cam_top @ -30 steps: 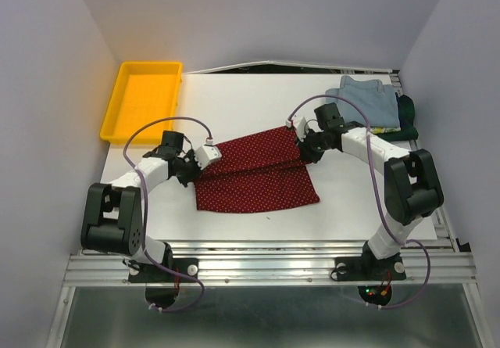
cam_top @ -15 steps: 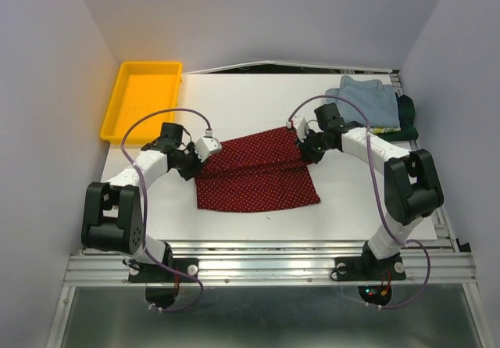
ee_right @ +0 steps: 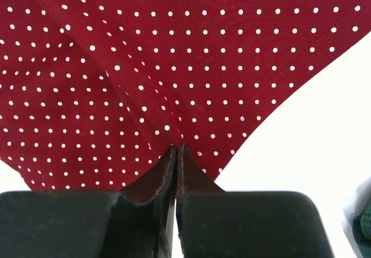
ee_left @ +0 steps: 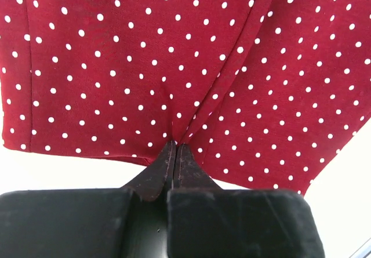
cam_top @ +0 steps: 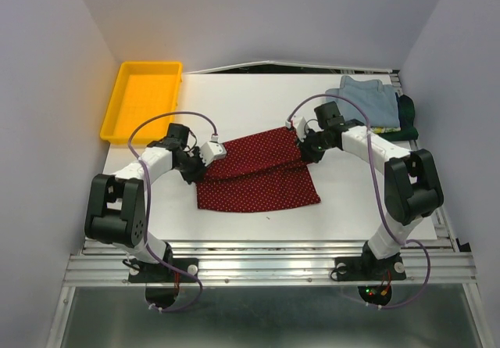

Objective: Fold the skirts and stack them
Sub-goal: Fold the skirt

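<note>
Red skirt (cam_top: 258, 180), edges in left end effector (ee_left: 175, 146), right end effector (ee_right: 176, 148)

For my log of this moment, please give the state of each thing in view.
dark red dotted skirt: partly folded, pinched at both sides
left gripper: shut on the skirt
right gripper: shut on the skirt
light blue skirt: folded, lying at the far right
yellow tray: empty

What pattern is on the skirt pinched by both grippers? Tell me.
Dark red with small white dots; the skirt shows it best in the left wrist view.
</note>
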